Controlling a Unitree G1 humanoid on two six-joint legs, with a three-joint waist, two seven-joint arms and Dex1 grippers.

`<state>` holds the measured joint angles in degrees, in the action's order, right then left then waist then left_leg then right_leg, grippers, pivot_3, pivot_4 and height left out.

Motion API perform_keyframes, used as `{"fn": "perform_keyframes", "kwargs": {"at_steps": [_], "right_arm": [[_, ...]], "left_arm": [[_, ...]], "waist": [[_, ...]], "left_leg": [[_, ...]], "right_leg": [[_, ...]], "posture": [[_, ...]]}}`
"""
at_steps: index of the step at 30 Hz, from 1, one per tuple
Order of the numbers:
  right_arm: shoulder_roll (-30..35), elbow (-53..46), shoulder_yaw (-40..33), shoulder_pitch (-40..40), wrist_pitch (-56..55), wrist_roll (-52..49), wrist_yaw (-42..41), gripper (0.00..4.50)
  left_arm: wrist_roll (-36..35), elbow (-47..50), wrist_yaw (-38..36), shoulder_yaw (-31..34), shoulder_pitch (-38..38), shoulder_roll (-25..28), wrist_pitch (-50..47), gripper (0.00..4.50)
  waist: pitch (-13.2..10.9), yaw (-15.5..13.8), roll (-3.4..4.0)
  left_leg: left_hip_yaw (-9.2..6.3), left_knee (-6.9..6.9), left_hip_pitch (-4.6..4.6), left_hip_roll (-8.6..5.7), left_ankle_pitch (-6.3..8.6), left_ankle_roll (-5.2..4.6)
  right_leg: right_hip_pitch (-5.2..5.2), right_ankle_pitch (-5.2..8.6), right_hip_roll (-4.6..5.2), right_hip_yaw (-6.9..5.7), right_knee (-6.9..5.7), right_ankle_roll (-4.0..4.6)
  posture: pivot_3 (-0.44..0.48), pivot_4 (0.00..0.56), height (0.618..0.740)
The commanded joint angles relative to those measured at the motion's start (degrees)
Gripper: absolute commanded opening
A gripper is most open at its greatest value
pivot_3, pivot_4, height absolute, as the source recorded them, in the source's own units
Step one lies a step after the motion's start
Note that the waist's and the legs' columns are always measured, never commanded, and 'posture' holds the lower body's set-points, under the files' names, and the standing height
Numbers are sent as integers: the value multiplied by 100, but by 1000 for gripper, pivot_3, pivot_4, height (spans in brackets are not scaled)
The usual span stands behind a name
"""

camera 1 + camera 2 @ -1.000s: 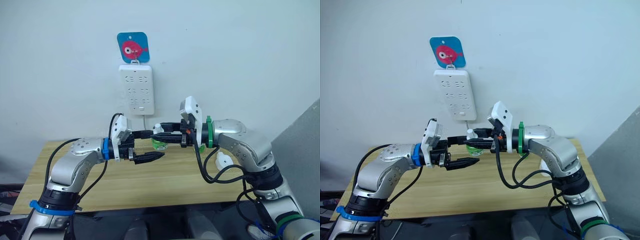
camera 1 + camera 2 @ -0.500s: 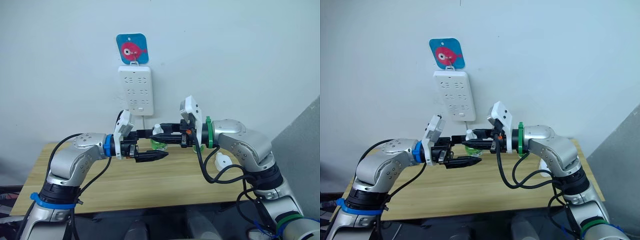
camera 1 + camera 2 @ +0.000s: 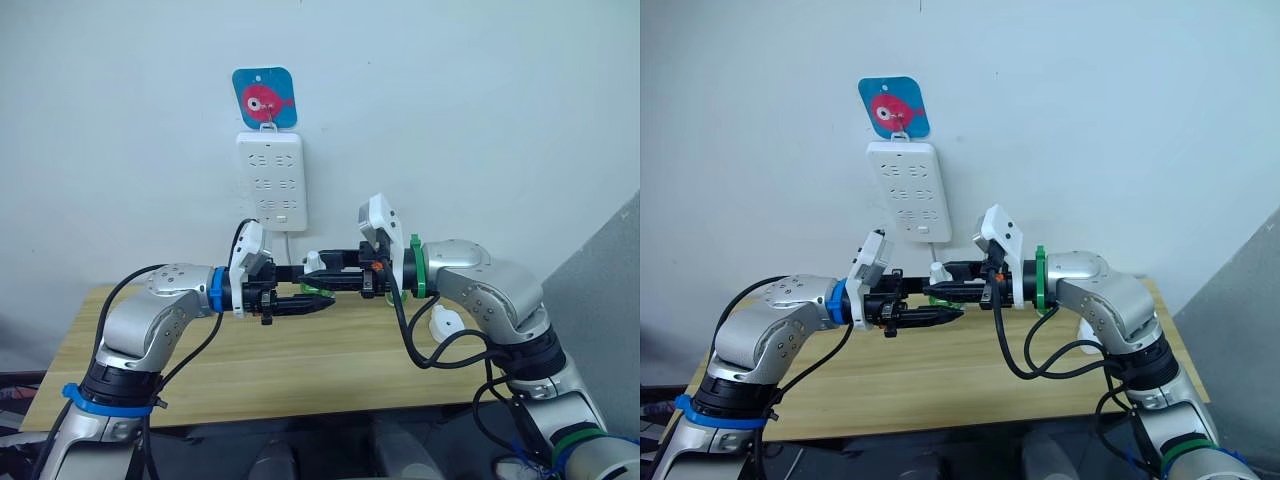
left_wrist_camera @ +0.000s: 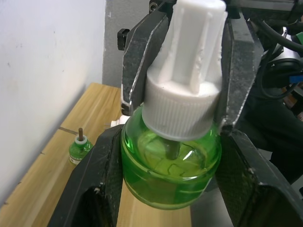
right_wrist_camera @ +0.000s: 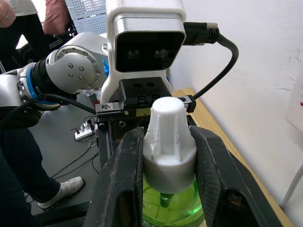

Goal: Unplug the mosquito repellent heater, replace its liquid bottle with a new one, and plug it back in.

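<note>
Two claws are now gripping one clear green liquid bottle (image 4: 171,165): left claw (image 3: 300,303) newly closed on its body, right claw (image 3: 322,277) clamping its white ribbed cap (image 5: 168,142), readying uncapping.

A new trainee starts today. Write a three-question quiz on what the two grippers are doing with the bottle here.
1. True or false: the right gripper has its fingers clamped on the white cap of the green bottle.
2. Where is the power strip? A) flat on the table; B) hanging on the wall below the fish picture; C) lying on the floor.
3. Fill in: the left gripper has its fingers on either side of the bottle's ____ body.

Key: 1 true; 2 B; 3 green.
</note>
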<state>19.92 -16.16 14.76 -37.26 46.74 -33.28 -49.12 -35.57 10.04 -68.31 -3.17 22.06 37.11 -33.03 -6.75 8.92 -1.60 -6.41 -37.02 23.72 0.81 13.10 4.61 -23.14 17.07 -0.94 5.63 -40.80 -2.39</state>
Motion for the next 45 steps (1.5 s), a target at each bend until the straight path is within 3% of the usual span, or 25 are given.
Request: {"fn": "perform_keyframes", "kwargs": {"at_steps": [1,3,4,8,16,28,31,35,36,40,45], "right_arm": [[-12,-257,-141,-148,-2,-166,-40,1099],[-47,-245,-219,-129,3,-193,17,1099],[-51,-245,-245,-129,-12,-174,49,1835],[60,-413,-283,-50,-199,110,281,3125],[-226,-1753,-310,1047,-9,376,1773,3165],[-846,-1007,251,1088,-722,1271,2408,3165],[-838,-922,307,1069,-802,1305,2288,2570],[-787,-872,413,1064,-896,1308,2063,1180],[-789,-848,413,1053,-920,1306,2021,1042],[-636,-729,407,925,-1060,1163,1495,1045],[69,23,442,138,-1426,803,-441,1045]], "left_arm": [[88,-2,-140,-63,-1,9,188,2309],[124,-37,-142,-65,-9,5,248,2309],[128,-55,-99,-44,-12,-18,261,2309],[201,-90,29,-19,-44,-100,353,2309],[718,-118,994,96,-283,-639,1007,2309],[927,-130,1158,30,-384,-727,1327,2309],[916,-135,1178,58,-373,-726,1329,2309],[859,-77,1228,95,-370,-751,1287,2309],[857,-71,1223,90,-373,-747,1287,2309],[831,-74,1060,94,-415,-629,1292,2309],[867,-252,430,22,-370,-308,1457,2309]], "waist": [[1,1,0],[2,3,0],[3,6,0],[6,8,0],[41,-11,4],[75,60,20],[75,60,21],[76,59,21],[76,58,21],[76,57,21],[76,63,22]], "left_leg": [[0,0,0,0,0,0],[0,0,0,0,0,0],[0,0,0,0,0,0],[-1,0,0,0,0,0],[-2,-1,1,-1,0,0],[0,5,-37,-6,-3,-5],[-1,15,-85,-6,-1,-6],[-2,15,-91,-6,0,-7],[-3,15,-91,-7,-1,-6],[-4,15,-91,-7,0,-6],[-3,15,-93,-8,-1,-7]], "right_leg": [[0,0,0,0,0,0],[0,0,0,0,-1,0],[0,0,0,0,-1,0],[0,0,0,0,-2,0],[0,3,2,5,-4,-3],[39,6,-1,8,-4,-5],[92,19,-1,7,11,-8],[99,29,-1,5,9,-14],[99,28,-1,6,10,-13],[98,27,0,4,9,-12],[101,28,0,2,10,-13]], "posture": [[-106,32,740],[-106,32,740],[-106,32,740],[-104,32,740],[-115,45,740],[-124,45,740],[-119,44,740],[-114,43,740],[-112,41,740],[-111,41,740],[-117,43,740]]}}
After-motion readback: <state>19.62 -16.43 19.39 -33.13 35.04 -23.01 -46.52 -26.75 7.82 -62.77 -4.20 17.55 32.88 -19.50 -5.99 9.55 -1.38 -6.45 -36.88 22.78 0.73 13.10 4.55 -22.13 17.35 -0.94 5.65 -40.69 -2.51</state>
